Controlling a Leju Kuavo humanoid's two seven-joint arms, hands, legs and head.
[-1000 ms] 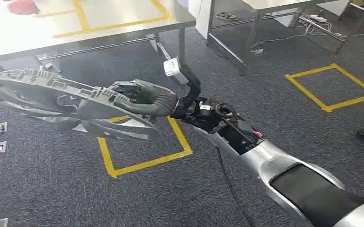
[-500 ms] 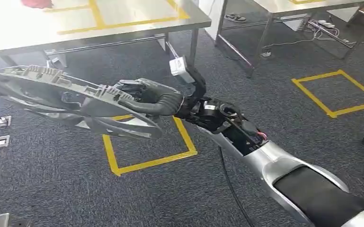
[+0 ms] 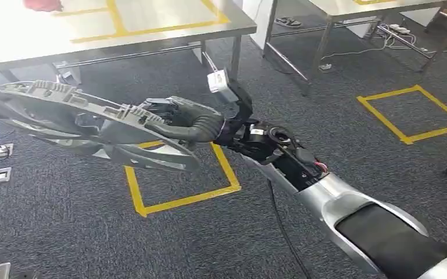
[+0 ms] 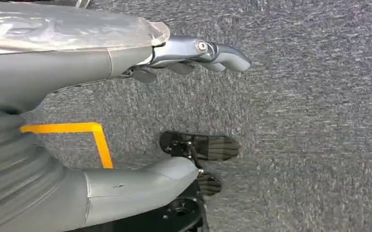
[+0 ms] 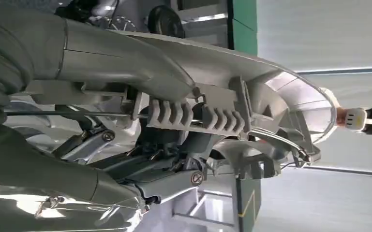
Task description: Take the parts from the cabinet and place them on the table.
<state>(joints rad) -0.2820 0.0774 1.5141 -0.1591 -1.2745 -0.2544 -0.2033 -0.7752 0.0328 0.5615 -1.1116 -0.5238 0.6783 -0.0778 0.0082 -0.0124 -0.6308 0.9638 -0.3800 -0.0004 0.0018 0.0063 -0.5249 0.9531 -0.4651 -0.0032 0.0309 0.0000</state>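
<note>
r hand [image 3: 171, 119] grips grey part [image 3: 64, 119], held out over carpet w/ yellow tape square [image 3: 177, 183], short of bench [image 3: 168, 35]. l hand [image 4: 126, 53] hangs empty, fingers apart, over carpet.

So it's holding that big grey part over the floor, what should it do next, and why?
Probably carry it forward and up toward the table. The right hand grips the grey part above the carpet, short of the tabletop, so setting it down isn't possible yet.

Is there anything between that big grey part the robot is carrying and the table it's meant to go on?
Nothing visible: the right hand holds the grey part over open carpet, with the table just beyond.
</note>
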